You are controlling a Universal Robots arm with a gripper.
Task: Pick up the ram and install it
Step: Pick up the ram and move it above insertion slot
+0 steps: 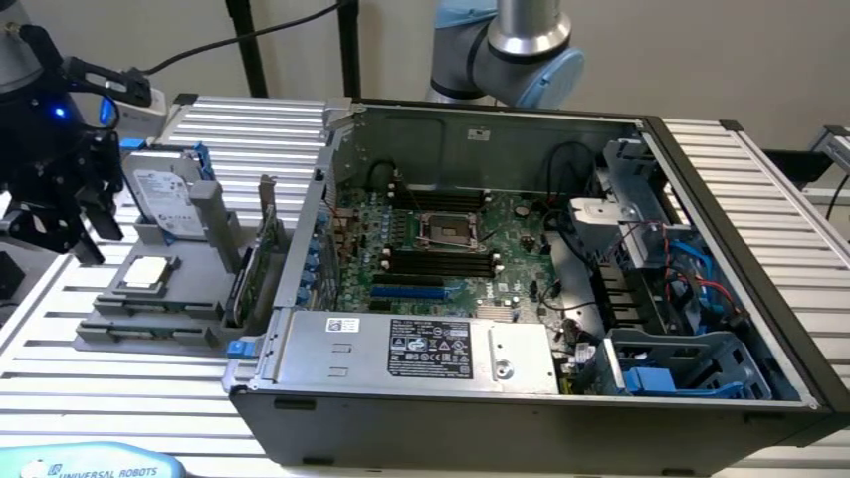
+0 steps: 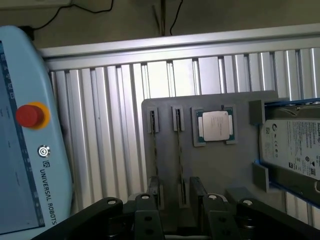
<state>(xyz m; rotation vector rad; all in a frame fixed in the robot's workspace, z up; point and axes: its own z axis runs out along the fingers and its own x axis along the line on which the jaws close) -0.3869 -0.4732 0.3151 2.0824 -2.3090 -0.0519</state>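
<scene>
- Above the counter [image 1: 119, 398] at the exterior view's left, the pincer [image 1: 64, 227] hangs partly open, holding nothing.
- Beneath it the ram [image 2: 178, 150] stands on edge in the grey tray [image 2: 230, 167], beside a processor [image 2: 215, 125].

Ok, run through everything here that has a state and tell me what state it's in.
gripper: fingers open, holding nothing.
ram sticks: standing on edge in the tray, not picked up.
CPU: lying flat in the tray.
computer case: side open, motherboard exposed.
memory slots: look empty.
CPU socket: looks empty.
</scene>
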